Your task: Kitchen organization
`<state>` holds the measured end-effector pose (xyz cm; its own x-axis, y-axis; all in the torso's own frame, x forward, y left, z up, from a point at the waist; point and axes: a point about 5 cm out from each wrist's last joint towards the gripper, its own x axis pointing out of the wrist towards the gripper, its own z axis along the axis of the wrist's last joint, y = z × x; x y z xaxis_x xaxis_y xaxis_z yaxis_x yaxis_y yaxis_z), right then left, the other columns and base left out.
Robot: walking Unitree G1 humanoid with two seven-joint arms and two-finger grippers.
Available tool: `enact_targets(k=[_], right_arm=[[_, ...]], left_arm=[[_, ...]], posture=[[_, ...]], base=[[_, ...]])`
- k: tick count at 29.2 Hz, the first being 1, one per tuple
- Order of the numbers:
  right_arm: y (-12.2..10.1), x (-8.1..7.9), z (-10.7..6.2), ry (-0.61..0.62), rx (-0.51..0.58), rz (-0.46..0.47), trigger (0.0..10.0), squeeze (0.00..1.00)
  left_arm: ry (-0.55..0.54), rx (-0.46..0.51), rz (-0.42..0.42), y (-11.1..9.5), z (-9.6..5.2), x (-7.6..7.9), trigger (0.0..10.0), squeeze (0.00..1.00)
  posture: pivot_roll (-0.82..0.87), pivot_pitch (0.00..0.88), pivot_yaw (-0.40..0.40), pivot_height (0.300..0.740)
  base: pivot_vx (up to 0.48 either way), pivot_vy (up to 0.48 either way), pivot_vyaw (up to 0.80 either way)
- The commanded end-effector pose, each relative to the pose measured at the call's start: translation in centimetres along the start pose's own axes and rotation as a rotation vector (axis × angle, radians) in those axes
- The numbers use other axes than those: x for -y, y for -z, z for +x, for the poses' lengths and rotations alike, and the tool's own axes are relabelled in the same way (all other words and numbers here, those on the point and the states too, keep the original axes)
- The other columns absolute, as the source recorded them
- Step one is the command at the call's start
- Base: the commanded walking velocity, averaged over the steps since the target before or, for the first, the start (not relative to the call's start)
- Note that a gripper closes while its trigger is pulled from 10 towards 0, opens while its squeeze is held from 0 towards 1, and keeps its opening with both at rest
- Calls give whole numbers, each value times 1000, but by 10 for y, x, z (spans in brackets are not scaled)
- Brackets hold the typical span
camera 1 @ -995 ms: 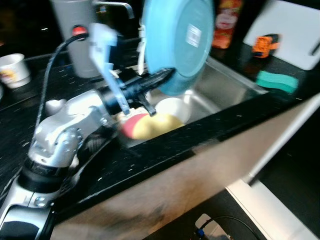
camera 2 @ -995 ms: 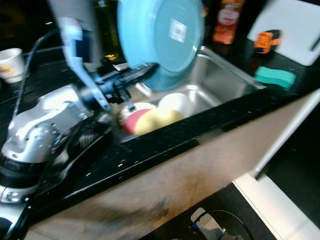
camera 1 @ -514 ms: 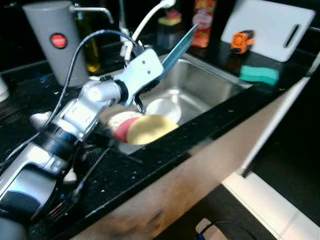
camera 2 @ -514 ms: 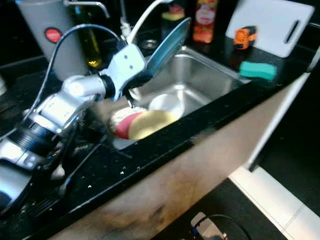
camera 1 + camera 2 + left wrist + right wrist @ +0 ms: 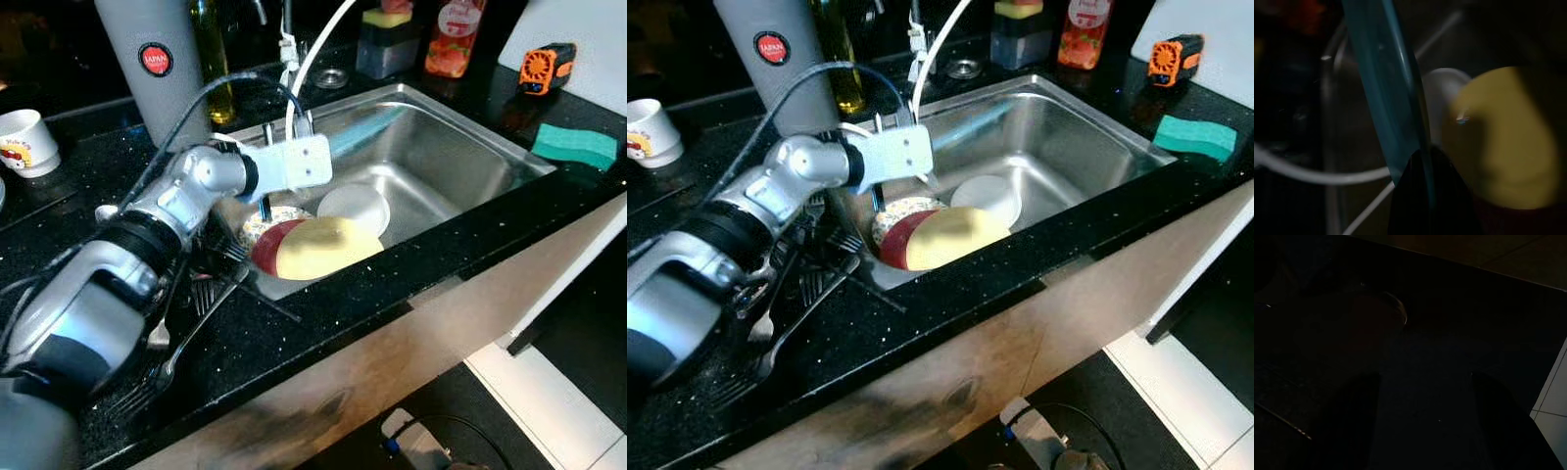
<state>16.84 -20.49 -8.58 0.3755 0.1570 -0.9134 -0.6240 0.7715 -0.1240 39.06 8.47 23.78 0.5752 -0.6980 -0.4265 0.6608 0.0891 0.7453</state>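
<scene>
Blue plate (image 5: 1382,93) | edge-on over sink (image 5: 460,157) | clenched in left gripper (image 5: 1422,161) by rim

The one legible text is the word "JAPAN", in white on a round red badge (image 5: 156,59) fixed to the grey cylindrical container (image 5: 147,93) at the upper left. The printing on the red bottle (image 5: 452,39) at the top and on the white cup (image 5: 24,142) at far left is too small to read.
</scene>
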Motion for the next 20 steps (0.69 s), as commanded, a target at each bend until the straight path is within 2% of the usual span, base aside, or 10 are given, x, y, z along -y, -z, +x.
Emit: enact_targets(k=[1, 5, 11, 12, 13, 14, 15, 20], right_arm=[[5, -7, 1, -17, -6, 13, 10000, 0], [6, -9, 1, -17, -5, 15, 10000, 0], [7, -11, 1, -18, -4, 16, 10000, 0], [7, -11, 1, -18, -3, 17, 10000, 0], [7, -11, 1, -18, -3, 17, 10000, 0], [7, -11, 1, -17, -2, 17, 10000, 0], [7, -11, 1, -17, -2, 18, 10000, 0], [7, -11, 1, -14, 2, 18, 10000, 0]], left_arm=[[43, 6, 14, -2, 1, 0, 10000, 0], [117, 32, -27, -3, 6, 5, 10000, 0], [151, 47, -73, -1, 11, 7, 10000, 0], [153, 52, -80, -2, 11, 8, 10000, 78], [153, 52, -80, -2, 11, 8, 10000, 78], [153, 53, -82, -2, 12, 8, 10000, 380], [147, 56, -75, -2, 12, 8, 10000, 1000], [69, 74, -51, -5, 12, 2, 10000, 1000]], posture=[[13, 14, 85, 740], [8, 25, 87, 740], [-5, 38, 96, 740], [-6, 39, 97, 740], [-6, 39, 97, 740], [-6, 39, 97, 740], [-6, 39, 97, 740], [-7, 40, 96, 740]], base=[[0, 0, 0], [0, 0, 0], [0, 0, 0], [0, 0, 0], [0, 0, 0], [0, 0, 0], [0, 0, 0], [0, 0, 0]])
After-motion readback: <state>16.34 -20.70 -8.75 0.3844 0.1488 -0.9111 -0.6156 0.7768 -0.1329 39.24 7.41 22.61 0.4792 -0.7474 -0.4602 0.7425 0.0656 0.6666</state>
